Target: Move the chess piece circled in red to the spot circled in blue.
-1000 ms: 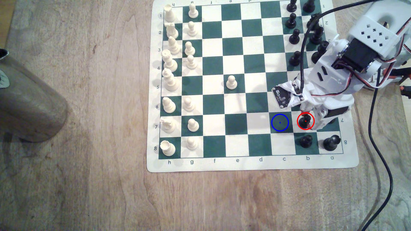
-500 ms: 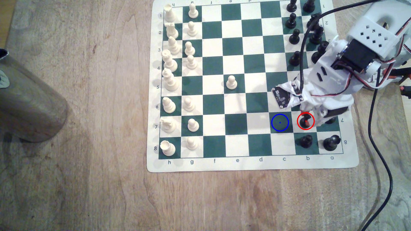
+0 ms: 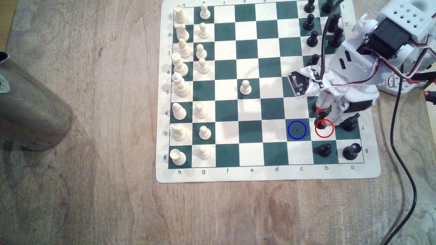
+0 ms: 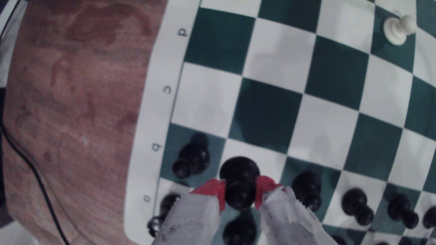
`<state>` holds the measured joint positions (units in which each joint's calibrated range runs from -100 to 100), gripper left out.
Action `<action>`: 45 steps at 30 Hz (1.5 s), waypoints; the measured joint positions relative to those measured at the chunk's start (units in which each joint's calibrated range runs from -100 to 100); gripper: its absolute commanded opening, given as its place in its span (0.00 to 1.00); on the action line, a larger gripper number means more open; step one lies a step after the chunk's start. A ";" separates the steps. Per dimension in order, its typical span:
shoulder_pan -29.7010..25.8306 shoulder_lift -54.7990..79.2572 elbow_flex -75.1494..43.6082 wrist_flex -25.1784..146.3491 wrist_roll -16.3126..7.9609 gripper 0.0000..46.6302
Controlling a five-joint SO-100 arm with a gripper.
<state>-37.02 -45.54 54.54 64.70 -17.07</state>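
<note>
Black and glossy, the chess piece (image 4: 239, 181) sits pinched between the two red-tipped fingers (image 4: 213, 189) of the claw (image 4: 239, 194), which is closed down tight on the pawn's narrow part, its flared base pointing away from the wrist camera. In the exterior view the pawn (image 3: 320, 117) shows at the lower right of the frame, at the upper-left edge of the red ring (image 3: 324, 128); it looks raised off its white square, though how high I cannot tell. The spot (image 3: 297, 130), a dark green square with a blue ring, lies bare just to the exterior view's left of the red ring. The grip looks like the main risk: the pads bear on a smooth, rounded surface, so a jerk in the sideways carry could let the pawn twist or slip out and roll across the chessboard (image 3: 269, 175). Neighbours crowd in too. Another black pawn (image 3: 324, 149) stands on the square below the red ring, and a taller black piece (image 3: 350, 122) just to its right near the claw's body, so a low or wide swing might knock either over. Opening the claw before the base is flat on the blue-ringed square would probably tip the pawn.
</note>
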 measured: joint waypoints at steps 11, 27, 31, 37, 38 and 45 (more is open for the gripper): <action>4.79 20.03 -9.58 -5.18 0.54 0.04; 6.05 28.15 -10.30 -12.51 1.47 0.04; 6.05 28.15 -8.31 -11.55 2.00 0.04; 6.12 25.81 -5.87 -11.39 2.20 0.05; 6.34 25.81 -5.87 -11.39 2.20 0.05; 6.42 25.64 -5.87 -11.39 2.20 0.32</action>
<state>-30.60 -19.90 48.67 53.31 -14.87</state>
